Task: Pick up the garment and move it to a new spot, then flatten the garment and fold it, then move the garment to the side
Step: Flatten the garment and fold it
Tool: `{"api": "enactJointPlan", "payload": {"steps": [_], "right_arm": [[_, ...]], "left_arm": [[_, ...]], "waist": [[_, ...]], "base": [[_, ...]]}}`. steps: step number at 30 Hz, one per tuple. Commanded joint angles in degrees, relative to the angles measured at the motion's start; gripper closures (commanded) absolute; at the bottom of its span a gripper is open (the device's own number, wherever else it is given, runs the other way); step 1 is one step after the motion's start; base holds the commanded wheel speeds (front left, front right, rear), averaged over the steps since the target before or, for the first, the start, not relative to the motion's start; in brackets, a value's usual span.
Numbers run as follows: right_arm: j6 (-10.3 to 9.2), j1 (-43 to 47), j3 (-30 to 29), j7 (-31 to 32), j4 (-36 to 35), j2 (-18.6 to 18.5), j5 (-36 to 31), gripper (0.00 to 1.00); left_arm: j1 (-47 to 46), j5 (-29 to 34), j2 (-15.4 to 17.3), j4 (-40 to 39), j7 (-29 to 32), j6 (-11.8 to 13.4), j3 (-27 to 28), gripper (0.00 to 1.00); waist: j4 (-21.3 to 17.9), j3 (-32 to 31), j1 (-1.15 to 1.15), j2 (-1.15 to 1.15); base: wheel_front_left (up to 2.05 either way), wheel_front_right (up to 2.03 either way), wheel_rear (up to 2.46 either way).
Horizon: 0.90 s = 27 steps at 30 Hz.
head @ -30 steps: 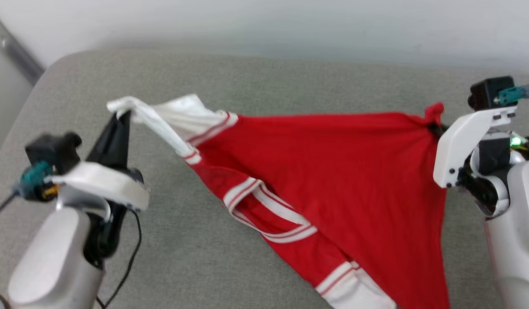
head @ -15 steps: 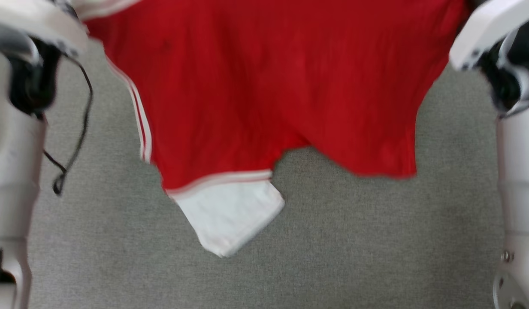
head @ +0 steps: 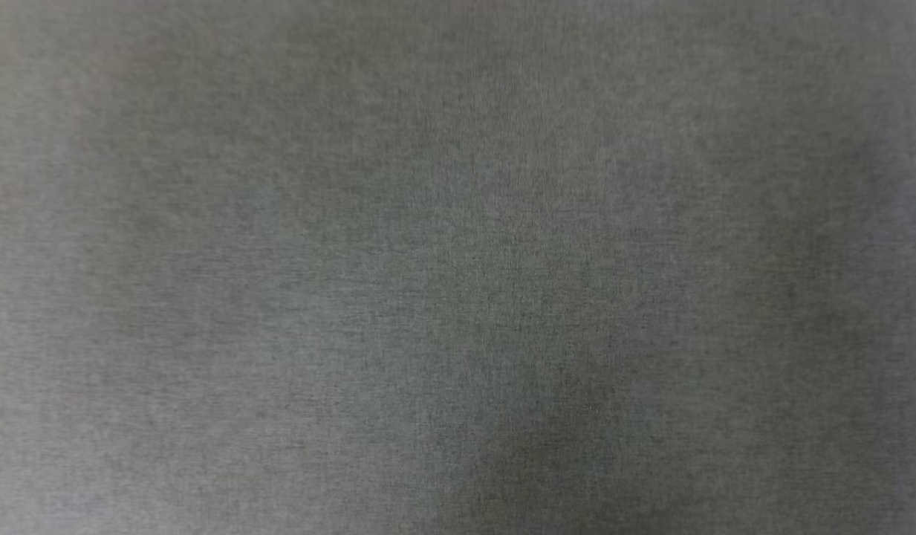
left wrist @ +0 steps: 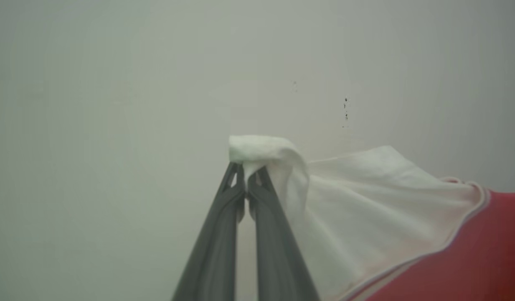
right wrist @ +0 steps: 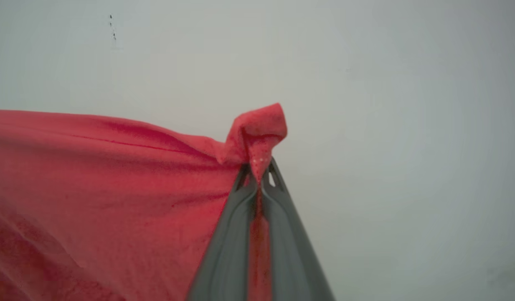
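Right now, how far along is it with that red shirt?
Done: the garment is picked up. In hand: left gripper is shut on a white sleeve, right gripper on a red corner. Left: laying it on the grey surface, flattening, folding, moving it aside.

In the left wrist view the left claw (left wrist: 245,175) rises from 6 o'clock to centre, pinched on a fold of the garment (left wrist: 366,200), which runs off toward 4 o'clock. In the right wrist view the right claw (right wrist: 259,169) pinches another corner at centre, and the cloth spreads toward 8 o'clock. A wall (left wrist: 115,83) stands behind both. The head view looks down on the bare grey table top.
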Motion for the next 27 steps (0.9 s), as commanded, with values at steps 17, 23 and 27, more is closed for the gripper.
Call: {"api": "enactJointPlan", "payload": {"steps": [17, 23, 27], "right_arm": [[-0.10, -6.7, 2.1, -5.7, 13.5, 1.2, -2.8, 1.00], [-0.08, -0.6, 5.5, -7.9, 18.6, 1.0, -1.0, 1.00], [-0.08, 7.8, 8.6, -9.5, 20.8, -0.1, 1.6, 1.00]], "left_arm": [[-1.1, -4.4, -3.5, 9.2, -3.2, -2.9, -1.3, 1.00], [6.7, -8.5, -5.4, 10.5, -4.0, -3.3, -2.9, 1.00], [16.8, -12.6, -5.4, 8.2, -3.6, -3.3, -5.9, 1.00]], "waist": [[0.6, 11.1, -0.01, 0.00], [1.2, 6.9, -0.01, 0.00], [1.7, 1.4, -0.01, 0.00]], "base": [[0.00, 0.00, 0.00], [0.00, 0.00, 0.00], [0.00, 0.00, 0.00]]}}
